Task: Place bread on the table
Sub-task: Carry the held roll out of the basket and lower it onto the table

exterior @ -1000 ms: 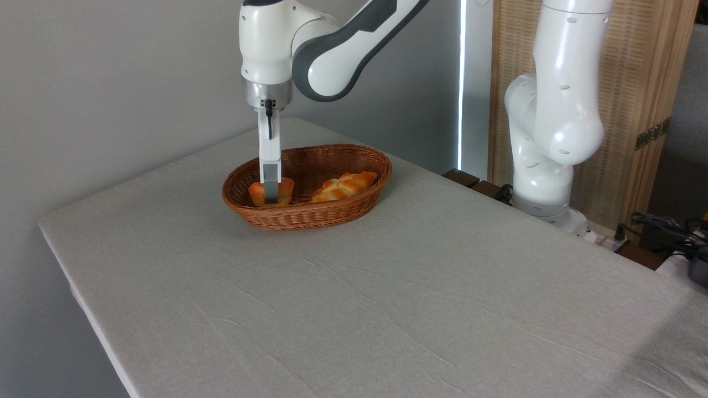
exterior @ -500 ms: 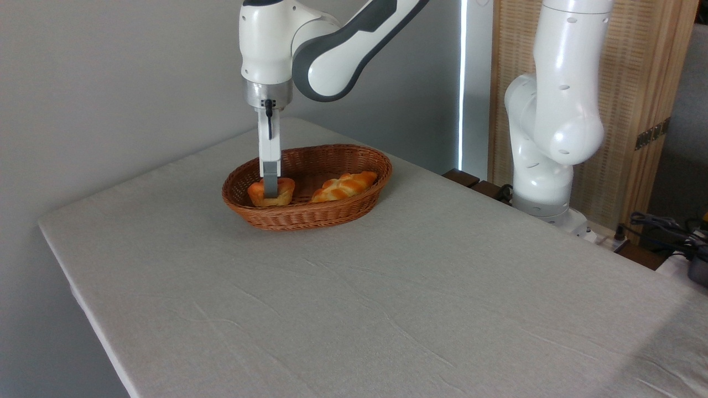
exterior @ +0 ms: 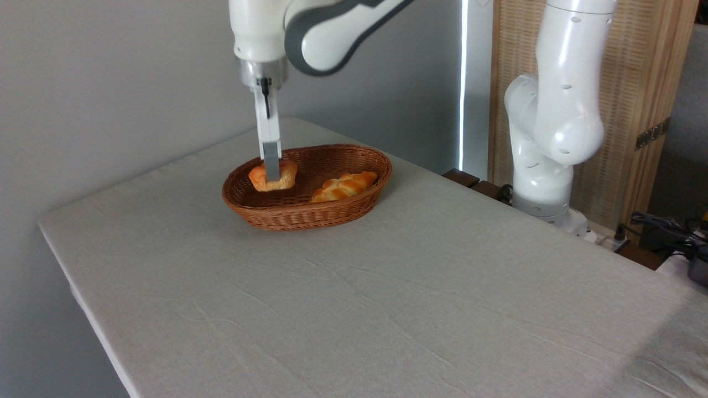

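Note:
The bread (exterior: 285, 176), a small round orange bun with a paler ridged base, hangs at about the rim height of the brown wicker basket (exterior: 332, 213), at its left end. My gripper (exterior: 271, 176) comes straight down from above and is shut on the bread; one grey finger (exterior: 271, 163) crosses the front of the bun and the other is hidden behind it. The table (exterior: 387, 298), covered in a light grey-beige wrinkled cloth, spreads out in front of and to the right of the basket.
A longer golden braided loaf (exterior: 344, 186) lies in the right half of the basket. The robot's white base column (exterior: 545, 143) stands at the table's far right edge, with cables (exterior: 664, 229) beside it. The table's left edge (exterior: 83, 287) drops off.
The gripper has risen with the bread in it, lifting the bun off the basket floor to about rim height. The braided loaf and the basket have stayed put.

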You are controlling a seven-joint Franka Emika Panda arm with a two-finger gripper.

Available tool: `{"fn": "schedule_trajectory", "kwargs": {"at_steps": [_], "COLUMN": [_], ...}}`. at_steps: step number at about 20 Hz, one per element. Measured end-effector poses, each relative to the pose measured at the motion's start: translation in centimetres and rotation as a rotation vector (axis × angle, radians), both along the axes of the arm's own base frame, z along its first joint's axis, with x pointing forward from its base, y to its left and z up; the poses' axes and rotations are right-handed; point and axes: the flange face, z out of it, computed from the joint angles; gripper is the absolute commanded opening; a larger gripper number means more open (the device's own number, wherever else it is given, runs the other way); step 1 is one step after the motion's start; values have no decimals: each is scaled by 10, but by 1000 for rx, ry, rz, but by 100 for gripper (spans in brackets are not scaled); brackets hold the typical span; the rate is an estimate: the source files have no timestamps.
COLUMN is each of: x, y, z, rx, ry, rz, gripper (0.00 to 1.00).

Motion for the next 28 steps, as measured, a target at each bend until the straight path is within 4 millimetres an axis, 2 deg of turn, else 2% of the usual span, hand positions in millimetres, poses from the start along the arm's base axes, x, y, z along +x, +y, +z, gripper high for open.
{"fn": "schedule_trajectory", "kwargs": {"at_steps": [3, 5, 7, 10, 13, 17, 18, 20, 21, 22, 26, 28], "x": [23, 36, 48, 62, 77, 103, 108, 120, 125, 134, 154, 157], "y": [30, 51, 73, 99, 109, 116, 118, 125, 128, 133, 141, 140], "z": [47, 68, 83, 86, 69, 33, 26, 6, -1, -13, -45, -50], "rx": [-8, -18, -11, 50, 132, 170, 174, 186, 189, 191, 197, 200], "ry": [29, 32, 18, -18, -41, -40, -37, -28, -28, -34, -52, -50], "rz": [59, 96, 128, 154, 156, 181, 187, 207, 215, 228, 252, 252], "gripper": [45, 45, 45, 46, 46, 57, 68, 80, 93, 100, 100, 100]}}
